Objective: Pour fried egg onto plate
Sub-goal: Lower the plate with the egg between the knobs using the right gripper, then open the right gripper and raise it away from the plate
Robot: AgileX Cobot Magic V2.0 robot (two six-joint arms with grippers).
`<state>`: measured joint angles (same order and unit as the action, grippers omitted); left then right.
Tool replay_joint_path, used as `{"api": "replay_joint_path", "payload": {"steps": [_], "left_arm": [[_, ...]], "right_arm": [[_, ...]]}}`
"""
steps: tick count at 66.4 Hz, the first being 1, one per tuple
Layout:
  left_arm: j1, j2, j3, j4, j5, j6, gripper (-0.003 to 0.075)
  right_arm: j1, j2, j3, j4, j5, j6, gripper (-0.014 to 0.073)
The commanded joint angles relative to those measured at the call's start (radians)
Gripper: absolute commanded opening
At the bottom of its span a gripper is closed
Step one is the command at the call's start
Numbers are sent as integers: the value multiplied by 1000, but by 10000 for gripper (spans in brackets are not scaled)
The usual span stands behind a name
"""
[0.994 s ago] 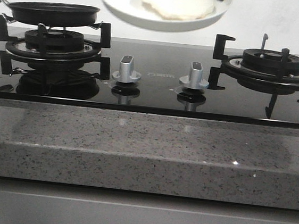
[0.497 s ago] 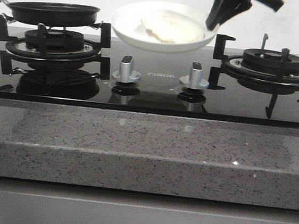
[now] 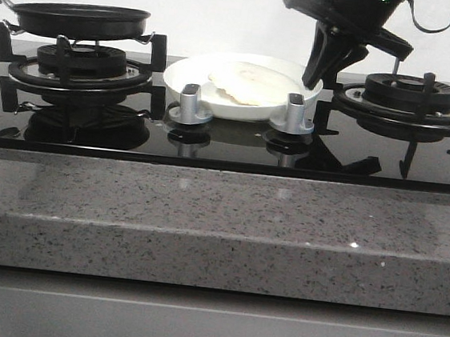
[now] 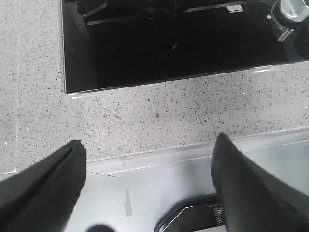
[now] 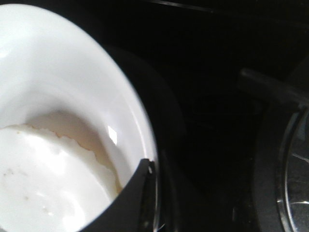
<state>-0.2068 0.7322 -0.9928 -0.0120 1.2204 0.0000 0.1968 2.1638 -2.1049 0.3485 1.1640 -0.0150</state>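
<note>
The fried egg (image 3: 248, 83) is already lying on the plate (image 3: 188, 76), which is set down between the burners and pinched at its rim by the right gripper (image 3: 313, 75), so the rim should be let go gently, while the left gripper (image 4: 147, 186) is held wide apart.

Hob (image 3: 228, 141): black glass, glossy, mirror-like; counter (image 3: 219, 228) in front of hob: grey speckled stone, polished; knobs (image 3: 190, 103) on hob: brushed silver metal; grates (image 3: 78, 69) on hob: matt black metal; plate (image 3: 187, 80): white, glossy, glazed look; egg (image 3: 246, 84): pale, smooth; pan (image 3: 79, 20): matt black.
</note>
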Motion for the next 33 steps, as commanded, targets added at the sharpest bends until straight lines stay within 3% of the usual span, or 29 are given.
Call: {"api": "replay_joint_path", "payload": {"steps": [1, 6, 11, 22, 33], "left_arm": [[-5, -1, -25, 1, -57, -8, 524], [-5, -1, -25, 1, -57, -8, 524], [-5, -1, -25, 1, -57, -8, 524], [-5, -1, -25, 1, -57, -8, 524], [-5, -1, -25, 1, -57, -8, 524]], "right_arm": [[-4, -68, -37, 28, -39, -1, 222], [-4, -71, -40, 28, -45, -1, 335], [-4, -75, -56, 28, -37, -1, 390], [3, -131, -89, 24, 11, -14, 395], [55, -238, -65, -73, 26, -20, 395]]}}
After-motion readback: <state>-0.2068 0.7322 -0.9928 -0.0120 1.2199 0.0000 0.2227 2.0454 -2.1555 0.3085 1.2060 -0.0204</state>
